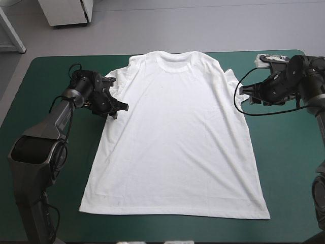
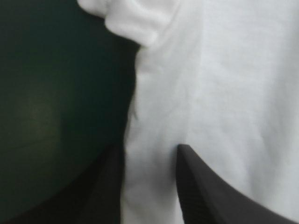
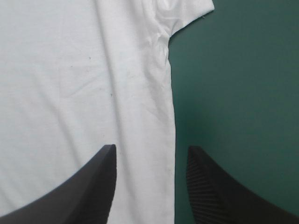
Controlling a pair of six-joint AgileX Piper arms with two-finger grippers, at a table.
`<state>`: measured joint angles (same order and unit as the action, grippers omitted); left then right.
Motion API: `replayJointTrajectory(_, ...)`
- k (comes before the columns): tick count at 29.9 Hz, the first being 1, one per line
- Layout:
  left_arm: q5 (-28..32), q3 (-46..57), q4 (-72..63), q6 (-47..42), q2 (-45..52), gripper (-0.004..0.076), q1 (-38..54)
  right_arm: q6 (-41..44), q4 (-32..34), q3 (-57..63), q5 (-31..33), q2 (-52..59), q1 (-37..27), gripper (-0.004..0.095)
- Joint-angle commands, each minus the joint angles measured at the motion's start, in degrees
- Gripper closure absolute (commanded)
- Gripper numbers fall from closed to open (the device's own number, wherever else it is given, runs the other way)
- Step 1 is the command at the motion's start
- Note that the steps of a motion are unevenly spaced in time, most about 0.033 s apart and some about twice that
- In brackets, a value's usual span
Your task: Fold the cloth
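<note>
From above, the T-shirt (image 1: 175, 137) lies spread flat mid-table (image 1: 45, 76), collar toward the far edge. The left end effector (image 1: 118, 108) sits at its left side, the right end effector (image 1: 244, 94) by the right sleeve. Left wrist: released, it seems, straddling the shirt's side edge. Right wrist: released, likewise straddling the edge.

Left pincer (image 2: 149, 151) parted — T-shirt (image 2: 224, 93) edge between, teal-green cover (image 2: 56, 102) beside

White T-shirt (image 1: 175, 137) spread flat, collar toward table's far edge.
</note>
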<state>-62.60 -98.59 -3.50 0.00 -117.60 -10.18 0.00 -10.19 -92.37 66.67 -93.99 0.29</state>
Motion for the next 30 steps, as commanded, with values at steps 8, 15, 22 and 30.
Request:
replayJointTrajectory(8, 1.8, -1.88, 1.06, -0.84, 1.88, 0.0715, -0.22, -1.13, -1.88, -1.98, -1.79, -0.42, -0.56, 0.0467)
replayJointTrajectory(15, 0.37, -1.88, -0.5, -1.72, -1.0, 0.0733, -0.22, -1.76, -2.13, -2.13, -2.96, -2.52, -0.42, 0.0467)
replayJointTrajectory(22, 0.89, -1.88, -0.67, -1.72, -1.43, 0.0733, -0.22, -4.29, -4.94, -3.21, -4.26, -8.58, -0.2, 0.0405)
replayJointTrajectory(30, 0.96, -1.88, -1.29, -1.72, -1.43, 0.0733, -0.22, -0.67, 1.19, -10.59, -3.15, -18.35, 3.36, 0.0409)
